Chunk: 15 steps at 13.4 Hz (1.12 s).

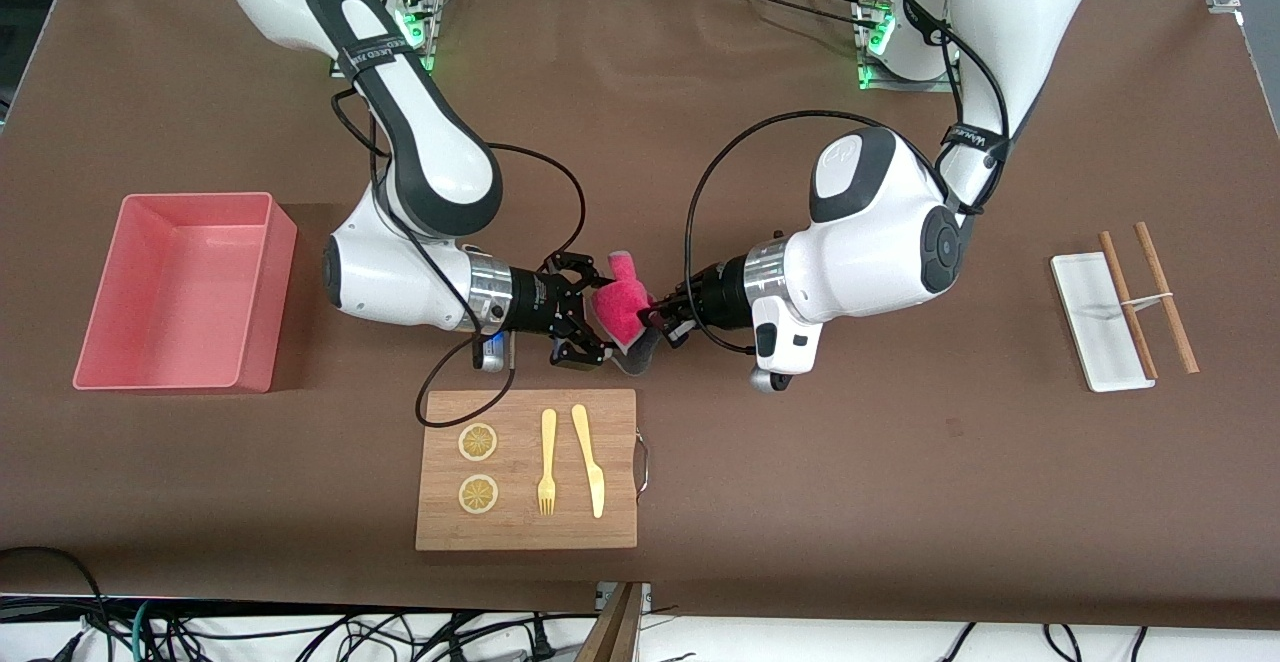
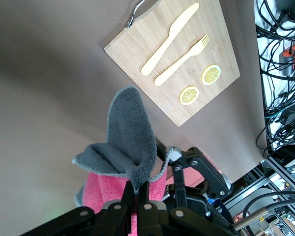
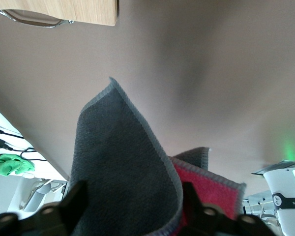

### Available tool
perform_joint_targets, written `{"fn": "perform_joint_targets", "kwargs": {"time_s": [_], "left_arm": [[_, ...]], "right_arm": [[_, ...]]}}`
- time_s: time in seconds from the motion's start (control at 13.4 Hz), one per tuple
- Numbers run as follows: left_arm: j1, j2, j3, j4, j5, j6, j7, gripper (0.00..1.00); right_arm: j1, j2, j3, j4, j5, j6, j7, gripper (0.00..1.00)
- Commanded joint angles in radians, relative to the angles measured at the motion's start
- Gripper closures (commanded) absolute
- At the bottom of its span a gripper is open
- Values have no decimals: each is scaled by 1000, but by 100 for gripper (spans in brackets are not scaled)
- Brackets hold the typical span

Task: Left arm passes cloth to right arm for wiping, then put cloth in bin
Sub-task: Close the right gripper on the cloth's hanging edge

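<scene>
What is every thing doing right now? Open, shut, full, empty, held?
Left gripper: fingers shut on the cloth.
Right gripper: fingers open around the cloth.
Cloth: held up in the air, folded, pink face and grey face showing.
Bin: empty, upright.
Cutting board: flat on the table, carrying fork, knife and two lemon slices.
White tray: flat, two joined wooden rods running along its right edge.

My front camera sits high, looking down across the table [image 1: 900,502] at both arm bases along the frame's top. Each wrist camera looks past its own fingers from close range. All three views share the cloth [image 1: 622,304] and the bamboo cutting board [image 1: 527,469], which sits top centre in the left wrist view [image 2: 187,54] and at the upper left corner in the right wrist view [image 3: 64,11].
</scene>
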<state>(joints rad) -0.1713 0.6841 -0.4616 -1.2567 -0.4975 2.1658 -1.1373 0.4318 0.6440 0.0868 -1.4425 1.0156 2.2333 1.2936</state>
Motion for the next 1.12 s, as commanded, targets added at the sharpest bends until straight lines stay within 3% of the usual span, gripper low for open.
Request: {"fn": "perform_joint_targets", "kwargs": {"time_s": [0.0,0.07,0.52,0.6,0.67,0.75,1.04], "left_arm": [[-8,17,3,31,-22,0,8,100],[-8,17,3,31,-22,0,8,100],[-8,17,4,31,-22,0,8,99],[-5,17,3,31,-24,0,7,64],[-2,15,3,31,-24,-1,7,21],[-4,14,4,31,-18,-1,5,0],[36,-6,4,31,-13,-15,2,0]], "right_arm": [[4,-15,2,-18,24,17,3,91],[2,-15,2,-18,26,14,1,100],[-4,-15,1,-10,23,8,6,100],[-4,-15,-1,-10,18,8,3,100],[-2,-15,-1,-12,11,6,0,100],[2,-14,-1,-13,6,6,-2,100],[24,11,-1,-27,-75,5,-11,100]]}}
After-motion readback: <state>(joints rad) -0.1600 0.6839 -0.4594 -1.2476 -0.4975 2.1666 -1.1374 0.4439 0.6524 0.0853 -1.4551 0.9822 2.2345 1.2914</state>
